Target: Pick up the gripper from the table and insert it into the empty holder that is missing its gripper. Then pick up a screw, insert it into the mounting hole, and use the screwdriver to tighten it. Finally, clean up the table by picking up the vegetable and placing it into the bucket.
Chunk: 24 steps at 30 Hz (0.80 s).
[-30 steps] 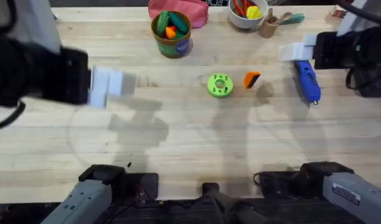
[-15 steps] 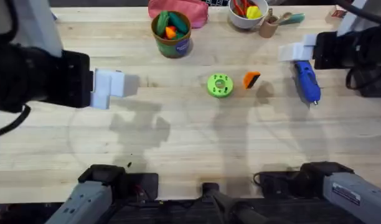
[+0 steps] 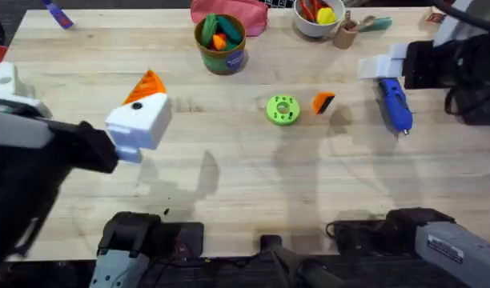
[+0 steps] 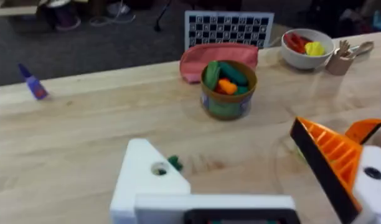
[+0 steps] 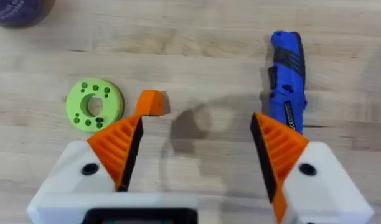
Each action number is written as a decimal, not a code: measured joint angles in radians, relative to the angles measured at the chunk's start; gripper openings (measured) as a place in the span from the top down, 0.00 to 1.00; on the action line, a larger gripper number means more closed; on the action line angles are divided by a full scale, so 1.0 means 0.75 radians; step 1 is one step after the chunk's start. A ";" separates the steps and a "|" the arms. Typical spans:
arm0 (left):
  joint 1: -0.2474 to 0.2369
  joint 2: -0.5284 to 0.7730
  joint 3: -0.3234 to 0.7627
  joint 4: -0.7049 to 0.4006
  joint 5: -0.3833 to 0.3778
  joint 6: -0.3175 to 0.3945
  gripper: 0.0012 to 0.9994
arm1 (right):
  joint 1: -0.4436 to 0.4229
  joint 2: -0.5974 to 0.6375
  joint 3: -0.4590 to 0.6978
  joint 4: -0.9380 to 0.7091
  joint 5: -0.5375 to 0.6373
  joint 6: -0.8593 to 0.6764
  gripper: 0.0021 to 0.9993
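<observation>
The small orange gripper [image 3: 323,102] [image 5: 152,102] lies on the table beside a green disc [image 3: 283,110] [image 5: 94,104] with holes. My left gripper [image 3: 141,108] [image 4: 225,146] hovers open at the left. One side of it is the bare white holder [image 4: 147,180]; the other carries an orange ribbed finger [image 4: 327,155]. A small dark green vegetable [image 4: 174,163] lies on the wood just beyond the holder. The bucket [image 3: 221,40] [image 4: 228,90] stands at the back, holding toy vegetables. My right gripper [image 3: 381,66] [image 5: 197,149] is open above the table, with the blue screwdriver [image 3: 395,104] [image 5: 287,68] beside it.
At the back edge are a pink pouch [image 3: 229,12], a white bowl [image 3: 317,16] of toys and a small wooden cup [image 3: 345,34]. A blue-purple marker [image 3: 57,14] [image 4: 33,86] lies at the far left corner. The left arm looms large over the left side.
The left arm has risen and swung, so its gripper now points toward the far edge and shows its orange finger. The marker has come into view. The right arm has not moved.
</observation>
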 joint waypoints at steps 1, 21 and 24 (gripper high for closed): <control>0.000 -0.037 -0.053 0.066 0.002 0.000 0.01 | 0.000 0.000 0.000 0.000 0.000 0.000 0.01; 0.001 -0.440 -1.083 1.349 0.357 -0.157 0.01 | 0.000 0.000 0.000 0.000 0.000 0.000 0.01; 0.013 -0.440 -1.160 1.380 0.413 -0.241 0.01 | 0.000 0.000 0.000 0.000 0.000 0.000 0.01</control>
